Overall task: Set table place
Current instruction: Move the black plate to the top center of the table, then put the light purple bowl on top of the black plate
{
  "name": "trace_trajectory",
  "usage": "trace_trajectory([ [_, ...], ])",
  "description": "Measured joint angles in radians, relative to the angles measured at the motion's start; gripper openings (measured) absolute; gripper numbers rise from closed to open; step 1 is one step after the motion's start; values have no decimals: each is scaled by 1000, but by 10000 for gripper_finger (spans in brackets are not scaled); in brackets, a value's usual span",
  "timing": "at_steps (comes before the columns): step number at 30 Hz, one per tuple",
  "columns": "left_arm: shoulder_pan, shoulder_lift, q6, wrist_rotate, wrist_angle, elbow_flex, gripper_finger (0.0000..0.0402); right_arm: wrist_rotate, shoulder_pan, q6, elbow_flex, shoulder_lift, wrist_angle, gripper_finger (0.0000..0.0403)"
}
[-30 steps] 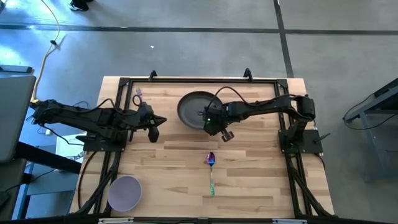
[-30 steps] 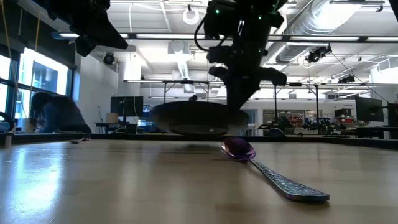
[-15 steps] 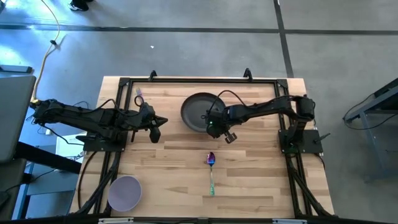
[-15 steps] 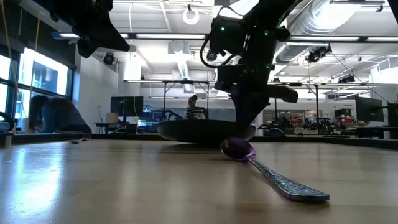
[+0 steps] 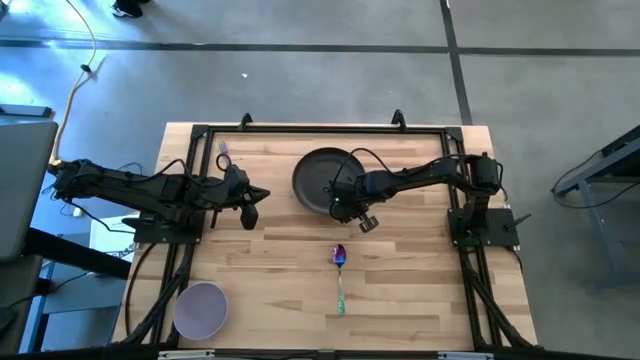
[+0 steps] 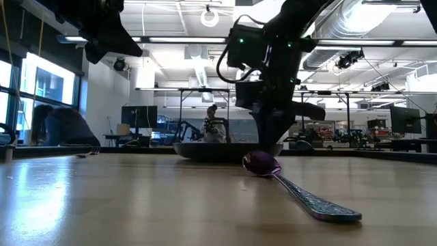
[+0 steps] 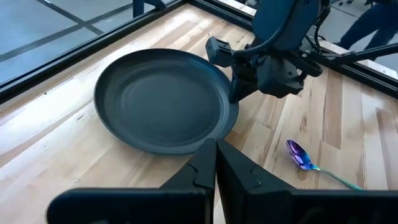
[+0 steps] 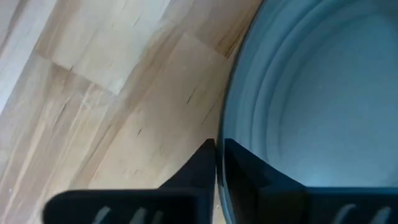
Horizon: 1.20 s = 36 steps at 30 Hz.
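Note:
The dark grey plate (image 5: 322, 178) sits at the table's far middle; it also shows in the left wrist view (image 7: 163, 99) and the low view (image 6: 218, 150). My right gripper (image 5: 341, 207) is starting to open at its rim. My left gripper (image 5: 248, 212) hovers to the left of the plate, shut and empty (image 7: 216, 163). The spoon (image 5: 340, 272), with purple head and teal handle, lies flat nearer the front. The lavender bowl (image 5: 201, 308) stands at the near left corner. The small purple fork (image 5: 222, 152) lies by the far left rail. My right gripper has the plate's rim (image 8: 231, 134) between its two fingers, on the plate's near right side (image 7: 231, 102). The fingers come from above, pointing down, one inside the rim and one outside. The plate sits level, its underside on or just above the table (image 6: 225, 157).
The black rail frame (image 5: 300, 128) edges the tabletop. Bare wood lies between the plate, the spoon and the bowl (image 5: 270, 260). The room beyond shows desks and a seated person at far left (image 6: 58, 126).
My right gripper has carried the plate a little toward the table's right edge and lowered it, from lifted clear down to the tabletop, and has begun to open at its rim.

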<state>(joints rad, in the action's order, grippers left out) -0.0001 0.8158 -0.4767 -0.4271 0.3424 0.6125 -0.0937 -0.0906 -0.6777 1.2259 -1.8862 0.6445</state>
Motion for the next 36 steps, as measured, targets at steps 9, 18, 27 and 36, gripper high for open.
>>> trace_trajectory([
  [9, 0, 0, 0, 0, 6, 0, 0, 0, 1, -1, 16, 0, -15, 101],
  [18, 0, 0, 0, 0, 6, 0, 0, -10, 9, 20, 122, -1, 52, 122],
  [27, 0, 0, 0, 0, 9, 0, 1, -11, 8, 95, 271, -1, 259, 122],
  [36, 0, 0, -135, 23, 287, 158, 0, -11, -14, 261, 429, 0, 387, 122],
])
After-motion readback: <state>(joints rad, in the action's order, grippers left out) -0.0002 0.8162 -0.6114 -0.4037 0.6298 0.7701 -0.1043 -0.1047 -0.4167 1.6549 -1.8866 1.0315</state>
